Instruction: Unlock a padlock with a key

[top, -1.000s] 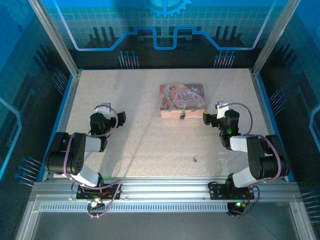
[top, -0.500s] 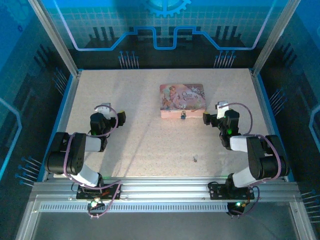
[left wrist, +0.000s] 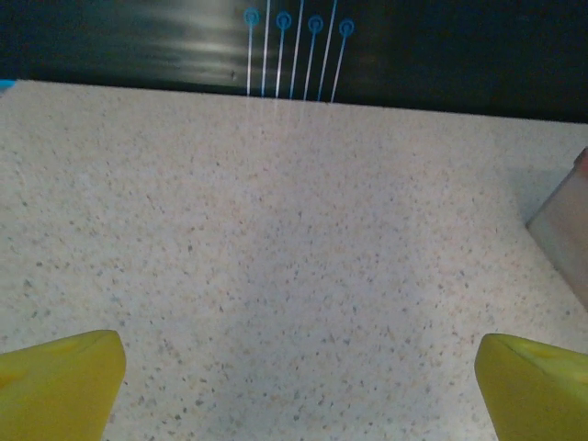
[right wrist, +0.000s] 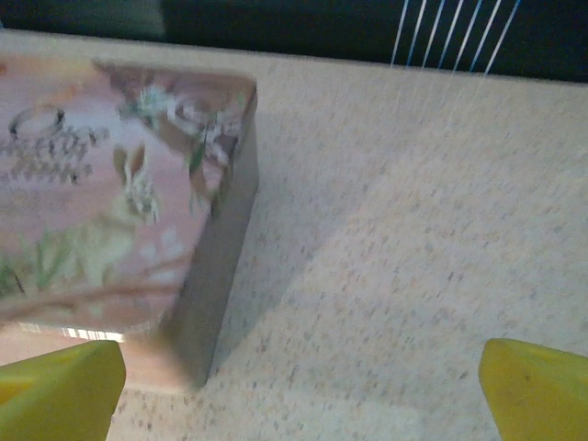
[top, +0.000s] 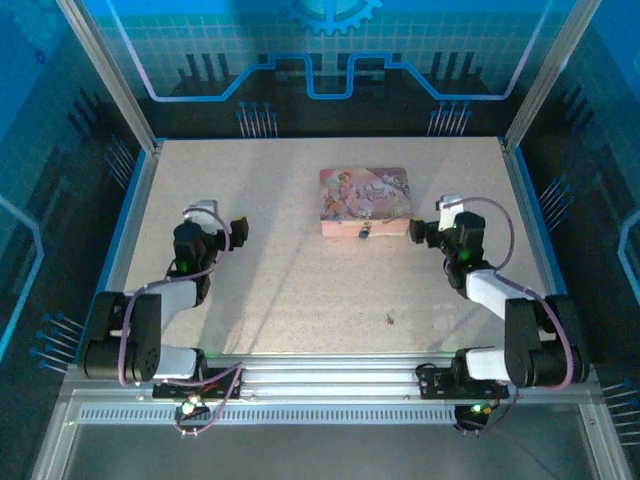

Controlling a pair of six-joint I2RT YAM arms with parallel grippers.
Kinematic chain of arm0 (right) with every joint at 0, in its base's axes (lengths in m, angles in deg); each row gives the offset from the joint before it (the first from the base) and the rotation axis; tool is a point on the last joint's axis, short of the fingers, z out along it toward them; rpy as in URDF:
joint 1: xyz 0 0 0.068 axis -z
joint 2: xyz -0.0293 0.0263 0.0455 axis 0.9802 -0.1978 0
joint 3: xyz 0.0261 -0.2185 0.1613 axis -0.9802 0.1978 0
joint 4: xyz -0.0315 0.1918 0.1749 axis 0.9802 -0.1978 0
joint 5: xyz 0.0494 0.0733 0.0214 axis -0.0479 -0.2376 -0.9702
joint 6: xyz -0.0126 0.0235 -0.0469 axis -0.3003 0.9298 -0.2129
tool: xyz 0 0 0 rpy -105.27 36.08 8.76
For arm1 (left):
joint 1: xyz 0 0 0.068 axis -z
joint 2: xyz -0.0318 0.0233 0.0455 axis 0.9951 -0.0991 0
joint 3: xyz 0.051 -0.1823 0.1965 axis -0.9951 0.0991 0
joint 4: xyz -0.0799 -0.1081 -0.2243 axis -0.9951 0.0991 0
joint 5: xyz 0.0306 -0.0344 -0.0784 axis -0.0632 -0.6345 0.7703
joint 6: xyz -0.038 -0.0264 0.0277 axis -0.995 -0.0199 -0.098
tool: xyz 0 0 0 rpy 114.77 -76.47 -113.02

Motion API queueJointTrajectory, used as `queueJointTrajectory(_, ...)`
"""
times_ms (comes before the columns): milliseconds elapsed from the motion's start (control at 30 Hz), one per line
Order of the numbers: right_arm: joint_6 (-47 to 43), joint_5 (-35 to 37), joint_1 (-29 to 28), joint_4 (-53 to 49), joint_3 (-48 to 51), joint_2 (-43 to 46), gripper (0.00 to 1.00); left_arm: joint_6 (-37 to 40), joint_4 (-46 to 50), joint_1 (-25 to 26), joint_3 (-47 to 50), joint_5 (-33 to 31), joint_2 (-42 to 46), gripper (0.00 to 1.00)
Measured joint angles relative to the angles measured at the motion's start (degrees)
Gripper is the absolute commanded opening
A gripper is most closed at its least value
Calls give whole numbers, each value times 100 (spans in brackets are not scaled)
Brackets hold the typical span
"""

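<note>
Both tools are held spread wide and empty: the left tool (top: 222, 220) over the bare speckled surface (top: 280, 270), the right tool (top: 432, 218) just beside the pink box (top: 365, 195). The padlock (top: 366, 232), tiny and dark, sits at the box's near face. The key (top: 388, 320), a thin dark sliver, lies flat, well apart. It is best approached from straight above with the jaws narrowed, since flat metal on hard grainy stone is easily pushed aside.

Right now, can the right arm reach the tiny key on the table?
Probably yes. The key lies alone on the table with nothing over it, and the open right gripper hangs just beyond it.
</note>
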Motion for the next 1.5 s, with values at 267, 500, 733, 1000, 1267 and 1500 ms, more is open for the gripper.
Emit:
queueJointTrajectory(267,533,-31,72,-2004,-955,597,100,-1126,2116,0,-1270,173,332,99)
queueJointTrajectory(500,898,-778,192,-2940,-1394,586,100,-1880,3193,358,-2129,1067,79,99)
queueJointTrajectory(733,1587,-2079,697,-3023,-1777,-59,97,-2487,3322,804,-2439,1871,-538,97)
queueJointTrajectory(1000,2087,-2767,756,-2957,-2376,-1180,100,-2868,3283,1432,-3397,2337,-1631,92)
queueJointTrajectory(1267,2326,-3126,754,-2863,-3036,-2312,100,-3152,3167,1917,-4225,2623,-2863,90)
queueJointTrajectory(1500,2417,-3418,693,-2879,-3410,-2863,100,-3281,3167,2140,-4662,2693,-3480,85)
